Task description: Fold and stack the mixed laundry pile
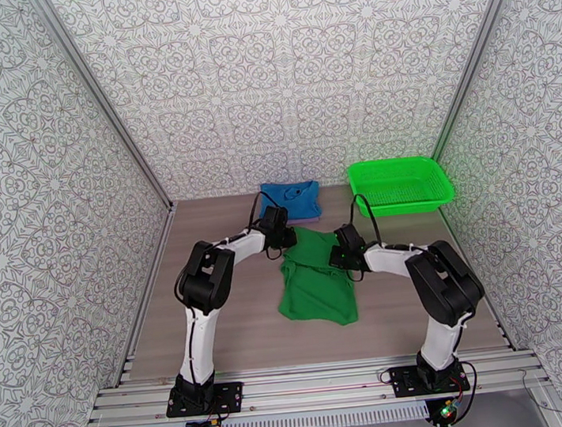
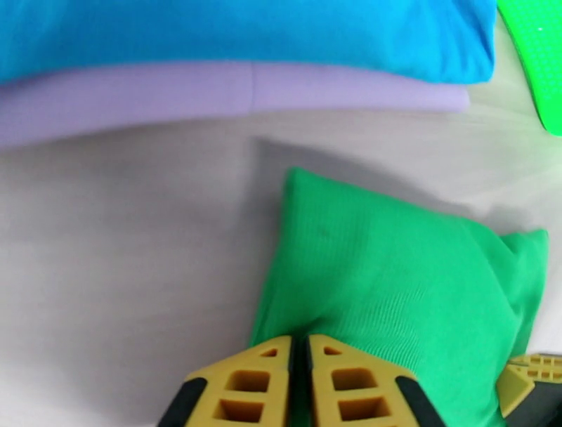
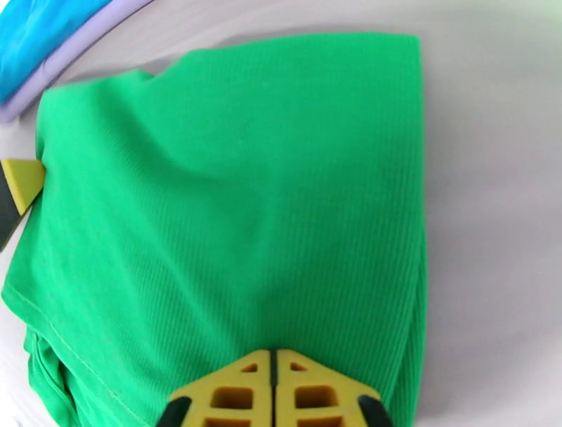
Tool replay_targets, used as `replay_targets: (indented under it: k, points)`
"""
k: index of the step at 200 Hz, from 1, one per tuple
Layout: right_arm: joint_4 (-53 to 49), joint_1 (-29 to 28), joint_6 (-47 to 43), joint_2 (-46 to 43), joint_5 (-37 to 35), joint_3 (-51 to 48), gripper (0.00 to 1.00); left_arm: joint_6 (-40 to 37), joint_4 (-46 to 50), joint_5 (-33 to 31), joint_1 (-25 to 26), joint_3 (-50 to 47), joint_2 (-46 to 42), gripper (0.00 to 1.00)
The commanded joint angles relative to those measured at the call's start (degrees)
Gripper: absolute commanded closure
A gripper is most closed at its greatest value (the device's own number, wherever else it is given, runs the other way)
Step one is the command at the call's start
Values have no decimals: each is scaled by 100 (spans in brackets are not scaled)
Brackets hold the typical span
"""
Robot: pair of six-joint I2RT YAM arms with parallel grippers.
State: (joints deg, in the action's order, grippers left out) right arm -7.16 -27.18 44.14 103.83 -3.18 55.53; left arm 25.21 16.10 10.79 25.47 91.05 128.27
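Robotics lab test cell, as I read it from my feed. Table (image 1: 236, 326) boxed by patterned panels (image 1: 291, 74) left, far and right; aluminium extrusion rail (image 1: 313, 383) on its near edge, left arm (image 1: 208, 285) and right arm (image 1: 442, 282) bolted there.
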Motion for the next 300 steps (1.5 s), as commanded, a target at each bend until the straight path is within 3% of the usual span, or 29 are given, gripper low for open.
replay_targets:
  k: [1,26,54,73,83,93,97,115,127,138,155,180,196,229,248,275,300]
  points:
    - [-502,-55,315,124,-552,68,93,-306,661,-183,-54,-33,-166,84]
    - [-857,21,-487,72,-672,661,91,-277,630,-328,-59,-441,-775,79]
    - [-1217,30,-1676,-592,-553,1128,82,-654,624,-535,-52,-644,-1746,51]
    - [-1471,29,-2446,-1420,-344,1087,76,-1477,687,-859,63,-665,-2590,43]
    - [-1661,32,-2769,-1913,-257,953,70,-2113,645,-990,187,-722,-3065,30]
    - [-1815,34,-3031,-2432,-140,732,63,-2855,437,-893,331,-948,-3556,5]
    - [-1864,35,-3109,-2648,-110,626,60,-3145,322,-817,393,-1078,-3791,1]
    - [-1979,30,-3329,-3623,43,43,55,-4128,4,-195,510,-1695,-4602,1]
    - [-1981,29,-3350,-4288,18,-406,52,-4800,-229,544,552,-2274,-5090,1]
    - [-1915,32,-3356,-4896,46,-848,49,-5899,-144,922,726,-2822,-5506,1]
    - [-1783,35,-3381,-5787,107,-1460,43,-7462,505,399,1271,-3447,-6023,3]
    - [-1666,36,-3478,-6730,196,-1984,36,-8673,2037,-646,1847,-3979,-6283,11]
    - [-1444,30,-3470,-6997,453,-2191,32,-9021,2206,-1246,2303,-4585,-6490,17]
    - [-1651,35,-3688,-6731,642,-2201,29,-9168,2048,-1673,3005,-5454,-6875,18]
    - [-1853,34,-4029,-6350,642,-2122,28,-9165,1776,-1709,3042,-5645,-6804,18]
    - [-2064,-1,-4749,-5809,739,-1914,25,-9196,654,-1684,2914,-5918,-6339,18]
    - [-2557,-253,-5792,-5389,734,-1409,23,-9273,-238,-1499,2712,-5980,-5595,25]
